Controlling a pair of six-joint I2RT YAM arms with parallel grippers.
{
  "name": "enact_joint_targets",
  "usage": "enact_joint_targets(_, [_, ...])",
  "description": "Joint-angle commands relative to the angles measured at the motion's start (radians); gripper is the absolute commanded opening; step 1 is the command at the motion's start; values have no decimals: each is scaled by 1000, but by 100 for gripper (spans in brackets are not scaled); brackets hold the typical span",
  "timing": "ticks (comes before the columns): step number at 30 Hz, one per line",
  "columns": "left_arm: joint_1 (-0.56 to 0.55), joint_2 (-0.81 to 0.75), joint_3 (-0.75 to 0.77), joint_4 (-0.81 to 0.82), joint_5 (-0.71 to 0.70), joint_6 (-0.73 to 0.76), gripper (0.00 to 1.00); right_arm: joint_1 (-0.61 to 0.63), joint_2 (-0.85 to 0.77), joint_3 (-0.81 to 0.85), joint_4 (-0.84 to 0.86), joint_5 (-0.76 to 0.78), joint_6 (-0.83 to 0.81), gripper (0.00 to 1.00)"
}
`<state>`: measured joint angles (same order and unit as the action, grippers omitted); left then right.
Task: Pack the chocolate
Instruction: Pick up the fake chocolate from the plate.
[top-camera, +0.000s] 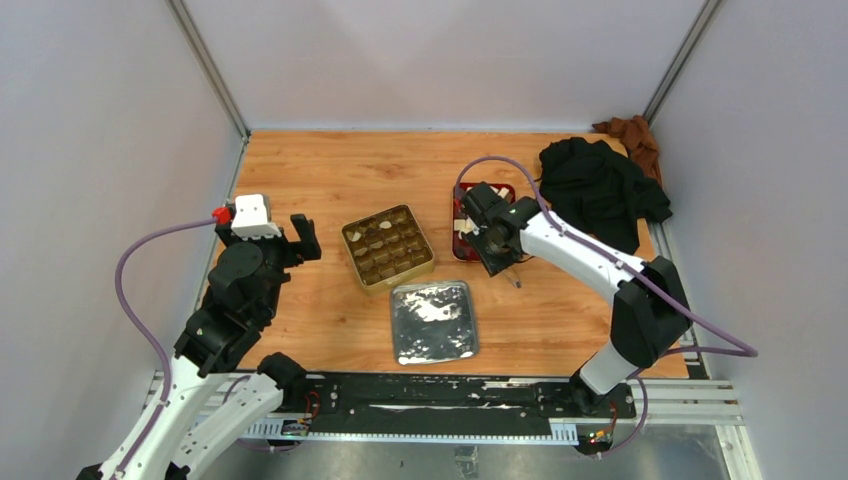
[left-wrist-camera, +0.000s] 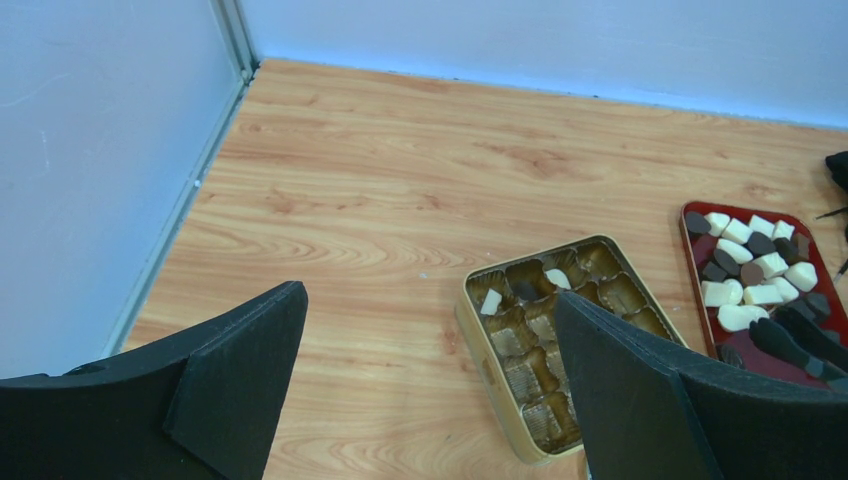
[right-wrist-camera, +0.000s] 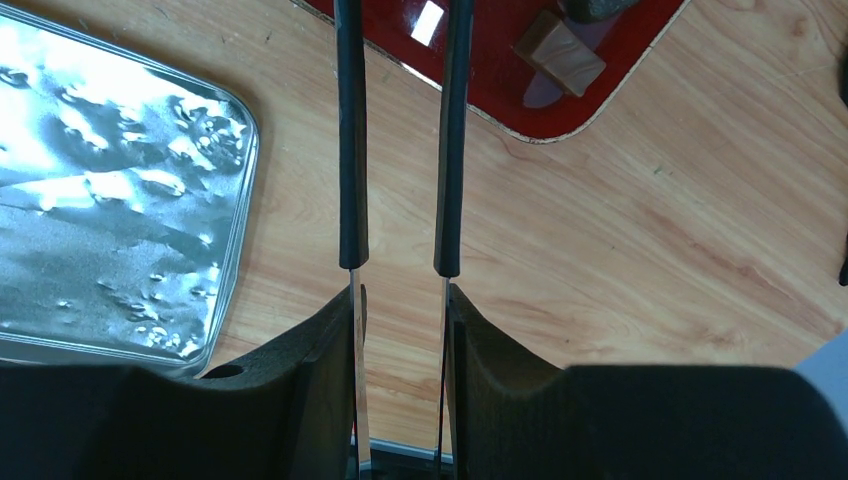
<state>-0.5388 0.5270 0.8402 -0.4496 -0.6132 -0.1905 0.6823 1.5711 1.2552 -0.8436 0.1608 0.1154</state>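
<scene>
Blocky cream and dark-brown chocolate (left-wrist-camera: 760, 265) lying every which way in glossy red tray (left-wrist-camera: 695, 252), 3 o'clock of gridded gold tin (left-wrist-camera: 490, 390) on wood-grain desk (left-wrist-camera: 400, 150). Right hand (right-wrist-camera: 400, 300) clenched on slim black-sleeved metal tongs (right-wrist-camera: 350, 150) reaching over the tray; left hand (left-wrist-camera: 430, 300) released, spread wide.

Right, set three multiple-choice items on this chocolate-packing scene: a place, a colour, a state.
1. Relative to the gold tin, the silver lid lies: A) on top; B) nearer the arm bases; C) beyond it.
2. The tray holding loose chocolate is: A) red; B) blue; C) green.
3. The left pincer is: A) shut on chocolate; B) open, empty; C) gripping the lid.
Key: 1 B, it lies flat in front of the tin; 2 A, its glossy floor is red; 3 B, fingers wide apart, nothing between.
</scene>
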Motion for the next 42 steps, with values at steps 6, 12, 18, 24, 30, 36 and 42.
enact_joint_targets(6, [5, -3, -7, 22, -8, 0, 100, -29, 47, -4, 13, -6, -8, 38])
enact_joint_targets(12, [5, -2, -7, 23, -11, 0, 100, -29, 78, 22, 17, -13, -19, 40])
enact_joint_targets(18, [5, -2, -7, 22, -11, 2, 100, -29, 109, 54, 21, -18, -29, 40])
enact_joint_targets(24, [6, -2, -7, 23, -14, 2, 100, -30, 146, 88, 28, -16, -35, 40])
enact_joint_targets(30, [5, -4, -7, 22, -14, 3, 100, -36, 169, 112, 32, -10, -37, 40])
enact_joint_targets(36, [5, -6, -7, 23, -14, 2, 100, -44, 184, 118, 36, -10, -40, 40])
enact_joint_targets(42, [5, -6, -7, 23, -14, 2, 100, -51, 189, 116, 36, -9, -41, 38])
